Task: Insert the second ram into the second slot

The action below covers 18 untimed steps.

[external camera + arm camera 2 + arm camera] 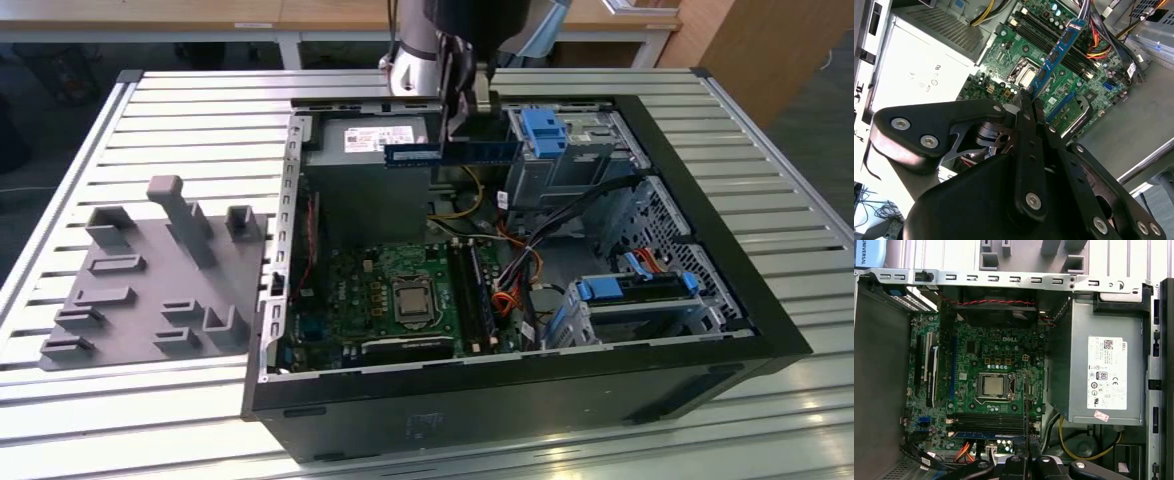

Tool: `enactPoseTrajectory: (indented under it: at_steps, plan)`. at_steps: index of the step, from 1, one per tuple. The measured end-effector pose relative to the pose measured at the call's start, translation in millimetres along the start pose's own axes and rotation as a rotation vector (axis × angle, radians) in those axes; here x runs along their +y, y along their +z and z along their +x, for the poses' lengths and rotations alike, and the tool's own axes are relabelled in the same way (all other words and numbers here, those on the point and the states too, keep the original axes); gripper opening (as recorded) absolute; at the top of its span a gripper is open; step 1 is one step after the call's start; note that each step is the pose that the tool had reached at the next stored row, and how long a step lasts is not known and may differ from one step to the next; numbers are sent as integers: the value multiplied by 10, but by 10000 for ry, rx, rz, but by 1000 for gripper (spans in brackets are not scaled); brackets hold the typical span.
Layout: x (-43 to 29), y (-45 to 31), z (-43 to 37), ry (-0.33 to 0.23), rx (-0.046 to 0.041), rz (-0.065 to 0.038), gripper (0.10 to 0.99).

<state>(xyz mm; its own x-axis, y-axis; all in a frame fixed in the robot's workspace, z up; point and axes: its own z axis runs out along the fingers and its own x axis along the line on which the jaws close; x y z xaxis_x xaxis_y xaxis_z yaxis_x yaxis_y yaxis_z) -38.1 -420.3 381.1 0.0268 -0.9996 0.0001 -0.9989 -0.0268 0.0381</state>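
Note:
The second ram is a thin blue board with a white sticker. It hangs level above the open computer case, over the power supply end. My gripper is shut on its middle from above. In the second wrist view the ram sticks out from between the dark fingers, high above the motherboard. The first wrist view shows it edge-on as a thin dark line above the gripper. The memory slots lie beside the processor socket, well below the ram. A blue strip sits in one slot.
The black case lies open on a slatted metal table. Inside are the grey power supply, blue-latched drive bays, and cables near the slots. A grey fixture stands at the exterior view's left.

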Motion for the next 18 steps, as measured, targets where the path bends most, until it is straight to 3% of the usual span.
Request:
enactPoseTrajectory:
  at_steps: [18]
  plan:
    - [2,0,56,5,120,-4,137]
